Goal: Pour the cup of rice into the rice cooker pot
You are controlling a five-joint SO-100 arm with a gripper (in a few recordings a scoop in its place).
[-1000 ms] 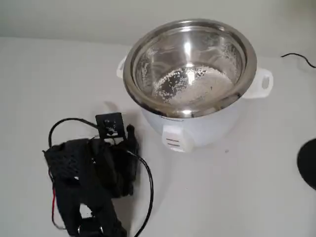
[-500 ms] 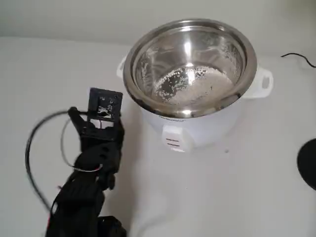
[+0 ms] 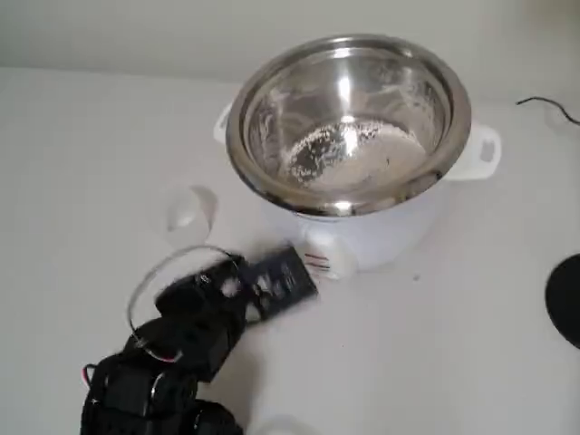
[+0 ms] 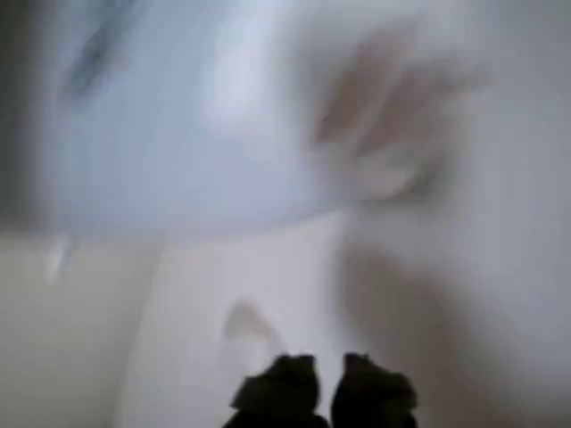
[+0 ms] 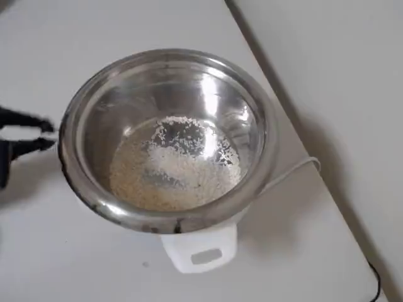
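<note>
The rice cooker pot (image 3: 349, 122) (image 5: 167, 135) is a shiny steel bowl set in a white body. White rice (image 3: 349, 149) (image 5: 173, 163) lies on its bottom. The cup of rice (image 3: 188, 210), small and translucent, stands alone on the table left of the cooker, and its contents cannot be made out. My black arm (image 3: 195, 317) reaches from the lower left toward the cooker's front. In the overhead view my gripper (image 5: 50, 134) hangs beside the cooker's front handle, slightly open and holding nothing. The blurred wrist view shows my gripper (image 4: 326, 383) facing the white cooker wall.
A dark round object (image 3: 566, 299) sits at the right edge and a black cable (image 3: 548, 107) lies at the back right. A white cord (image 5: 289, 173) runs off the cooker toward the table's right edge (image 5: 296, 135). A pale shape (image 3: 281, 424) lies at the bottom edge.
My arm swung from the left of the cooker down and right toward its front. The cup, which the arm had covered, now stands free on the table.
</note>
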